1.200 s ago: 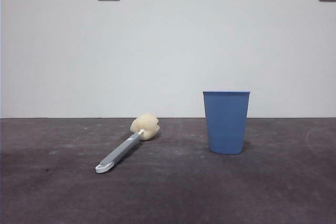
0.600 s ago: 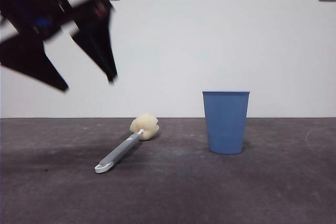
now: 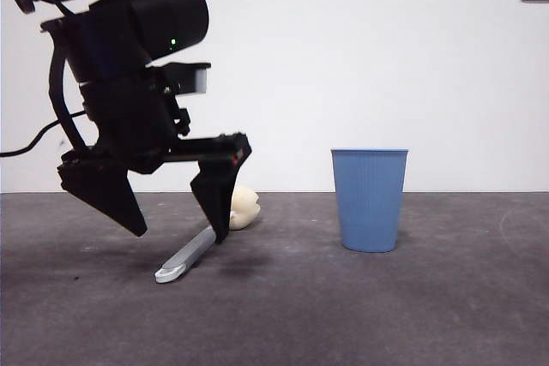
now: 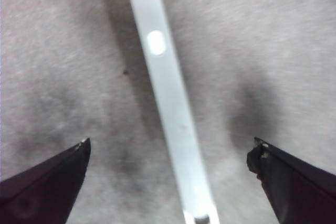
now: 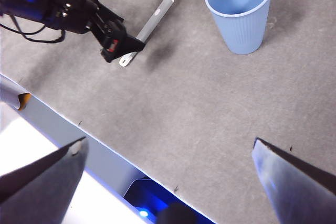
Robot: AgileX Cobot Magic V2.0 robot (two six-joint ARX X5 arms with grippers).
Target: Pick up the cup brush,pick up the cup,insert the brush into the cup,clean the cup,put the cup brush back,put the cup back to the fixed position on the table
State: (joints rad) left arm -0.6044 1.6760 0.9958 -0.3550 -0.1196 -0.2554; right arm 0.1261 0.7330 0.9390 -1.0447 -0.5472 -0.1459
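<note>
Nothing has been picked up yet. The cup brush [image 3: 202, 248] lies flat on the table [image 3: 386, 315], left of the cup [image 3: 370, 200], which stands upright and untouched. The left gripper [image 3: 176, 233] hangs just above the handle, jaws wide open, holding nothing. The right gripper [image 5: 168, 153] waits well back, also open and empty. Every step remains.

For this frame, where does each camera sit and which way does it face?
Front: low at table height, facing the wall; left gripper over the brush, cup beside.
Left wrist: looking down on the brush handle between open jaws.
Right wrist: high, overlooking the table; shares brush and cup with front.
</note>
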